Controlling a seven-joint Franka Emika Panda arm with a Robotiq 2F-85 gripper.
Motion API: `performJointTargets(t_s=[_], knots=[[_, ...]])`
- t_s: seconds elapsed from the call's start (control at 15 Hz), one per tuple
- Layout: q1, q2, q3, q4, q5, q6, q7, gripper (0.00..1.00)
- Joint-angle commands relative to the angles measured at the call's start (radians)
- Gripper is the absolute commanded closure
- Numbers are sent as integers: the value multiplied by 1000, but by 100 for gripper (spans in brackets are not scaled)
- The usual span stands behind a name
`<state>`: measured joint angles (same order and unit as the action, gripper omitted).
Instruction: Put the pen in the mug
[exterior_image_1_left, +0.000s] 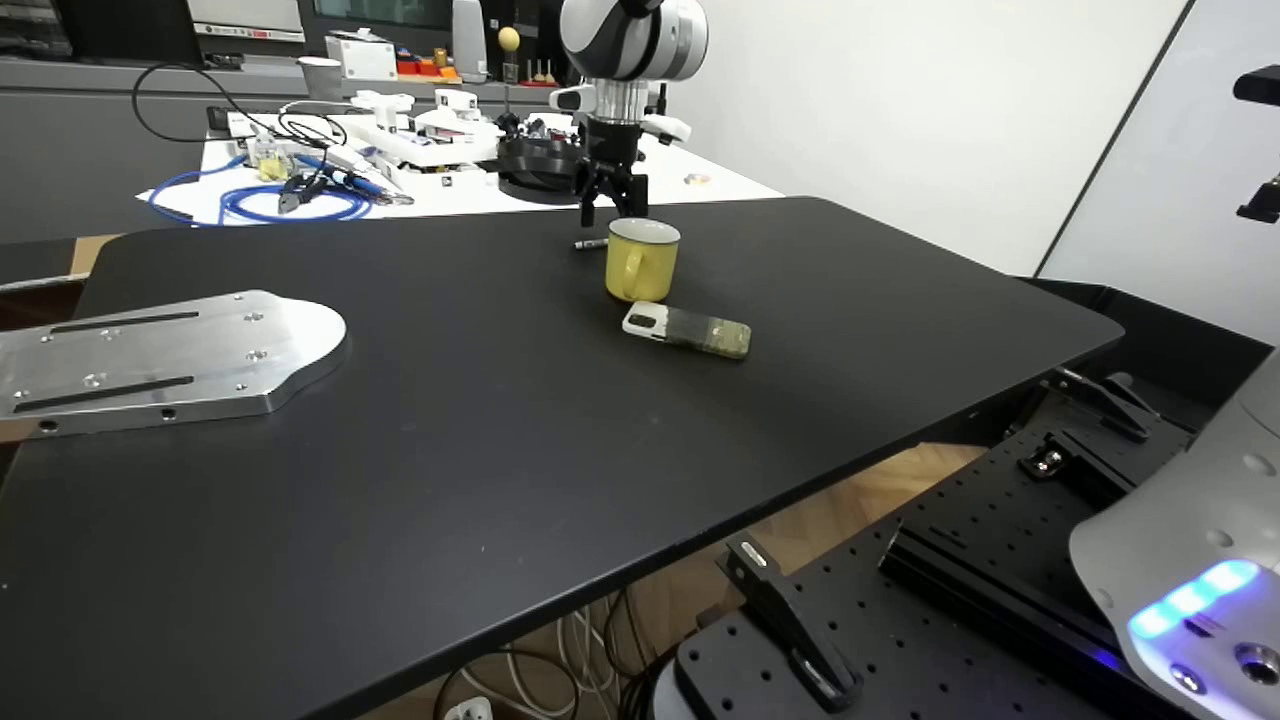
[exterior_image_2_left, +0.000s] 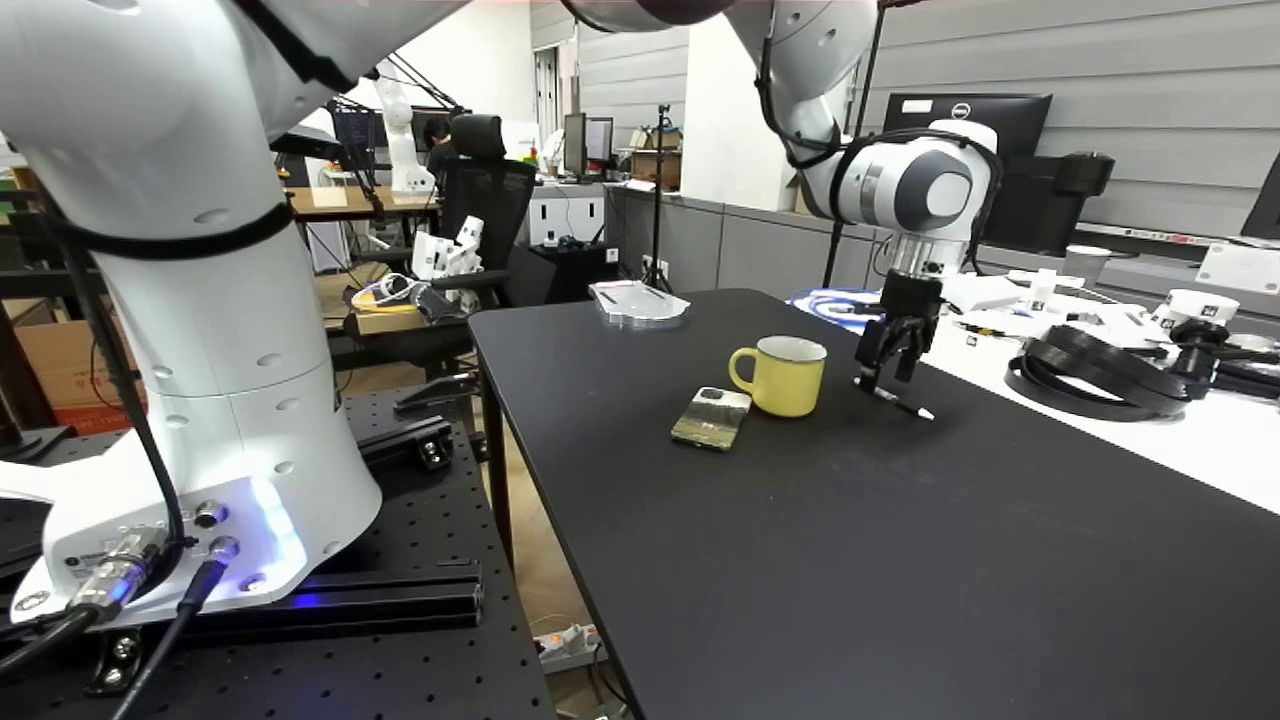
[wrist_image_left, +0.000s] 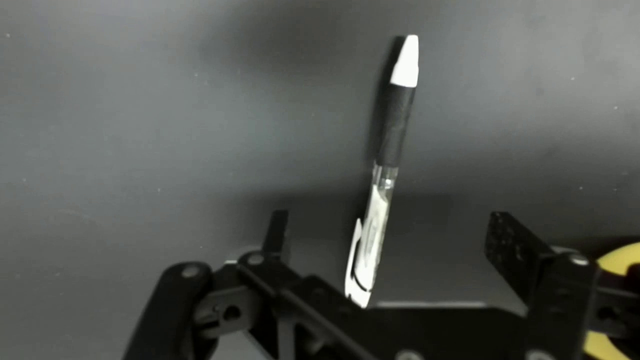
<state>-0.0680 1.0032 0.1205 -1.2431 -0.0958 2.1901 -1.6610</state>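
The pen lies flat on the black table; its white tip, dark grip and clear barrel with clip show in the wrist view (wrist_image_left: 396, 125). It also shows in both exterior views, as a pen (exterior_image_1_left: 591, 244) partly hidden behind the mug and a pen (exterior_image_2_left: 908, 404) under the fingers. My gripper (wrist_image_left: 390, 227) is open, pointing down, its fingers on either side of the pen's clip end and apart from it. The gripper shows low over the table in both exterior views (exterior_image_1_left: 610, 207) (exterior_image_2_left: 887, 374). The yellow mug (exterior_image_1_left: 640, 268) (exterior_image_2_left: 790, 378) stands upright beside the gripper; its edge (wrist_image_left: 620, 257) shows at the wrist view's right.
A phone-like object (exterior_image_1_left: 690, 331) (exterior_image_2_left: 712, 418) lies flat close to the mug. A silver metal plate (exterior_image_1_left: 210, 350) (exterior_image_2_left: 640, 302) lies at another end of the black table. A white table (exterior_image_1_left: 720, 185) with cables, white parts and black rings adjoins the edge near the gripper.
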Motion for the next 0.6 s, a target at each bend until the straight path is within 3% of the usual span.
performJointTargets(t_s=[0.0,0.2,0.27,0.33,0.53], knots=[[8,39,0,50,3,5,2,0],[19,53,-7,55,-4,22,14,0],[20,55,-6,55,-6,28,9,25],[24,56,-9,56,-11,34,12,27],[29,52,-13,65,-15,47,16,49]])
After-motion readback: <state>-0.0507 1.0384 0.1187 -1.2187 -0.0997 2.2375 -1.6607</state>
